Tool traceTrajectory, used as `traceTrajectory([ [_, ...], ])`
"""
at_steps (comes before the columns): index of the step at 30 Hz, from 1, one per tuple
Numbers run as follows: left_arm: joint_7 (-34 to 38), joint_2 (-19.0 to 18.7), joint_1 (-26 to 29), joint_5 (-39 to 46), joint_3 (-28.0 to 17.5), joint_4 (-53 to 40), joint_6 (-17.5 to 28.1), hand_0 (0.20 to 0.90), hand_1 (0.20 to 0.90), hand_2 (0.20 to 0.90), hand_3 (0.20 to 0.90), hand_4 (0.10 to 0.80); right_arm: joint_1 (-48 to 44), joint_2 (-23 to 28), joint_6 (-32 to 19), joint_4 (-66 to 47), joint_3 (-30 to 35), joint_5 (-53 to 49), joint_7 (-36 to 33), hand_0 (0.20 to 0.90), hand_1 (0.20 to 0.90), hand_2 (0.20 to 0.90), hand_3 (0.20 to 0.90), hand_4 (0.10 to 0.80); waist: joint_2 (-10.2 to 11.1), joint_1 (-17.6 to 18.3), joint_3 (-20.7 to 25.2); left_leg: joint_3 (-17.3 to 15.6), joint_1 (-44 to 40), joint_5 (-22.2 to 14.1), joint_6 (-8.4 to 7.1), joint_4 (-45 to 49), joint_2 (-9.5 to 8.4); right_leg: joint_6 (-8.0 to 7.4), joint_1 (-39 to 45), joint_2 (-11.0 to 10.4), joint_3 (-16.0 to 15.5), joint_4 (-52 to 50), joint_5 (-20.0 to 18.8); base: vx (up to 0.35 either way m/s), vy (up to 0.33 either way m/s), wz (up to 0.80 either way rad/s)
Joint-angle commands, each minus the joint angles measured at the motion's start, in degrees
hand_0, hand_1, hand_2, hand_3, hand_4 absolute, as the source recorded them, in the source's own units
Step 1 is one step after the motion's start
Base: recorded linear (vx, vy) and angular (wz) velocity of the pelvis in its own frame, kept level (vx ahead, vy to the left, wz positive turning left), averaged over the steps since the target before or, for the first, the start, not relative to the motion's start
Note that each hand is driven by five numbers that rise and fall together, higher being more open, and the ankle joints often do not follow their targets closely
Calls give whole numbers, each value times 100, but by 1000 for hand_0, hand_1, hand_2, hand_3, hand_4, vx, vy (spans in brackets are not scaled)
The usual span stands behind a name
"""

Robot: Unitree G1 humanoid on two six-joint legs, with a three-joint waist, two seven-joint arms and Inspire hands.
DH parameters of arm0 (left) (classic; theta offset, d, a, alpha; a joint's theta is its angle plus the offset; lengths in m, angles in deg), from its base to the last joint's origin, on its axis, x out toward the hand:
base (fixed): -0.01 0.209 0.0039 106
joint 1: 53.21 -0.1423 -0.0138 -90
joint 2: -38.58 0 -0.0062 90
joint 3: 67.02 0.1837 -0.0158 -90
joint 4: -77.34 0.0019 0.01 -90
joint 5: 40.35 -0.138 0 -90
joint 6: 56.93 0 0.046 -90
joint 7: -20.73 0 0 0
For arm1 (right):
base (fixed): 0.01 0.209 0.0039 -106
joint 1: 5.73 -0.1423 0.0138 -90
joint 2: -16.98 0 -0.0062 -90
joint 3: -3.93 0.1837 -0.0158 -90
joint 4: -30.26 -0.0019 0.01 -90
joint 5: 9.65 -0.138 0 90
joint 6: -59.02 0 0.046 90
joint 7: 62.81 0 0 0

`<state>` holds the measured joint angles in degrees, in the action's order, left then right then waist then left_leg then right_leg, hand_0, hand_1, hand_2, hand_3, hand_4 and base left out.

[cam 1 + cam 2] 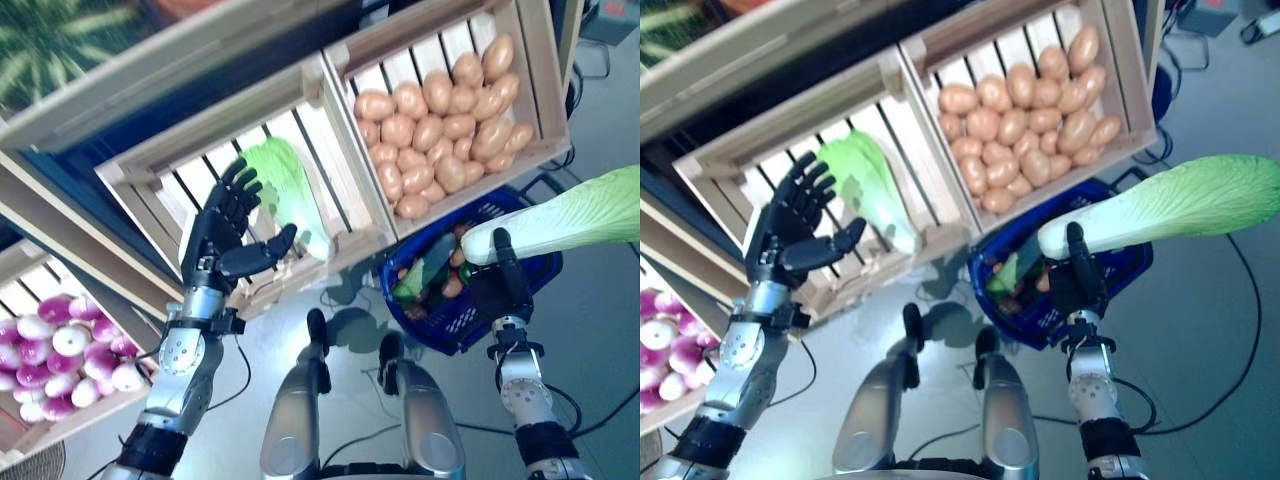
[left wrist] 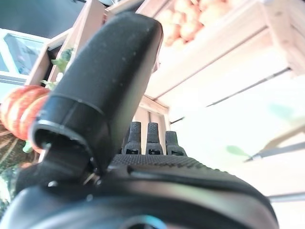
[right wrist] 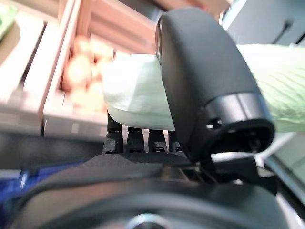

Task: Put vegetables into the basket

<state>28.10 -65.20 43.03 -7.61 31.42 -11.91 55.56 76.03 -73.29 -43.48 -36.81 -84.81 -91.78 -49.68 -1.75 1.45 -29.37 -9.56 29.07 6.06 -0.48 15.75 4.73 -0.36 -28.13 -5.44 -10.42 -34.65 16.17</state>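
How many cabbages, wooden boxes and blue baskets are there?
Cabbages: 2, one held in the right hand over the basket, one in the middle crate
Wooden crates: 4
Blue baskets: 1
Total: 7

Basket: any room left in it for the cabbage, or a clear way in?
The basket is crowded on its left side with vegetables; its right side by the blue rim looks barer. The right hand holds the cabbage above it, nothing between. The middle crate has bare slats left of its one cabbage, by the open left hand. The potato crate is full.
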Motion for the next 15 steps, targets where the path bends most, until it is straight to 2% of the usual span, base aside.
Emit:
traceTrajectory([
  [1, 203, 161, 323, -403, -130, -400, 1007, 900, 900, 900, 900, 800, -115, 128, -809, -543, 106, -517, 46, 300, 300, 300, 300, 400, -38, 120, -32, 97, 435, -1109, -261, 1451, 140, 112, -90, 90, -34, 308, -536, 0, 0, 0],
  [6, 406, 191, 549, -507, 103, -351, 914, 900, 900, 900, 900, 800, -412, 97, -860, -385, 77, -632, -189, 300, 300, 300, 300, 400, -75, 44, -42, 185, 1012, -1290, -193, 1956, 122, 98, -688, -68, -34, -289, -394, -2, 4, 0],
  [11, 395, 181, 686, -499, 189, -394, 824, 900, 900, 900, 900, 800, -730, 124, -750, -211, 63, -552, -377, 300, 300, 300, 300, 400, -105, -48, -42, 213, 1397, -1559, -26, 2335, 48, 73, -1227, -206, 3, -799, -330, 1, 1, 1],
  [15, 432, 137, 860, -538, 293, -356, 637, 900, 900, 900, 900, 800, -1120, 257, -381, 90, 27, -422, -794, 300, 300, 300, 300, 400, -124, -123, -42, 247, 1685, -1694, 24, 2702, 26, 81, -1556, -277, -42, -1225, -263, 5, 1, 8],
])
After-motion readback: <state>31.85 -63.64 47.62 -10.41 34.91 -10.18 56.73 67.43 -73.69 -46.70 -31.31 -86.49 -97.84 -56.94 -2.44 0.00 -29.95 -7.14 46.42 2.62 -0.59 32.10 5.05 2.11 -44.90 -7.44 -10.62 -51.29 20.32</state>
